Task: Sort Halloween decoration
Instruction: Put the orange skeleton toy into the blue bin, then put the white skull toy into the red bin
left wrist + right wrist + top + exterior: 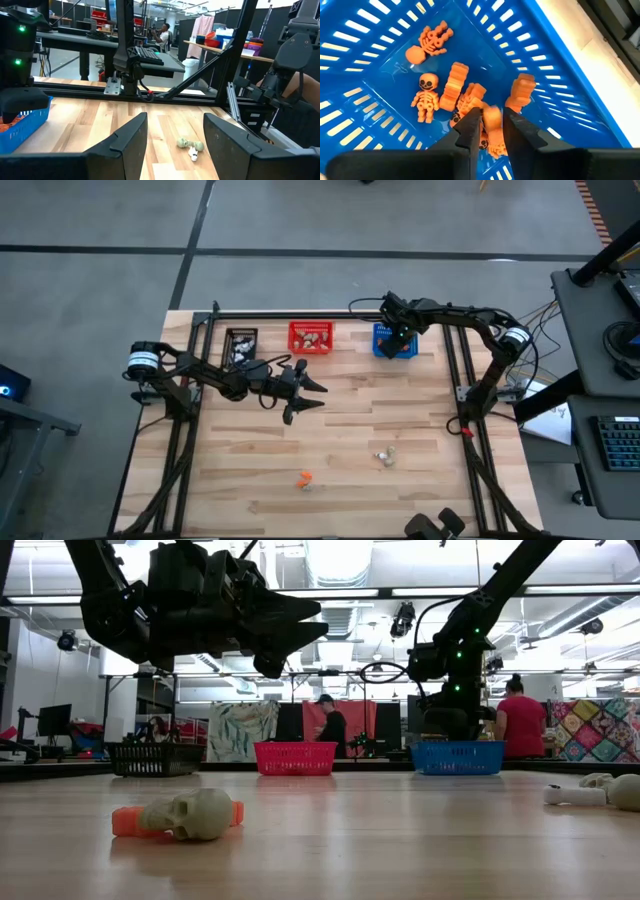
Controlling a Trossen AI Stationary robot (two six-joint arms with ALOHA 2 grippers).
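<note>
My right gripper [492, 122] points down into the blue basket [560, 60], its fingers a little apart. A blurred orange decoration [493, 116] shows between its fingertips, above several orange skeletons and other orange pieces [426, 95] lying on the basket floor. My left gripper [310, 395] hangs open and level over the middle of the table, holding nothing. On the near part of the table lie an orange decoration [304, 478] and beige-grey ones [385, 457]. The low view shows a beige-grey skull [195, 812] in front of the orange piece [125, 822]. My right gripper has the blurred orange piece [493, 116] between its fingertips, which come from above. I cannot tell whether the fingers touch it.
A black basket [241, 345], a red basket [310, 337] and the blue basket [395, 340] stand in a row along the far edge. A dark frame runs along the table's far edge and both sides. People stand in the room beyond the table.
</note>
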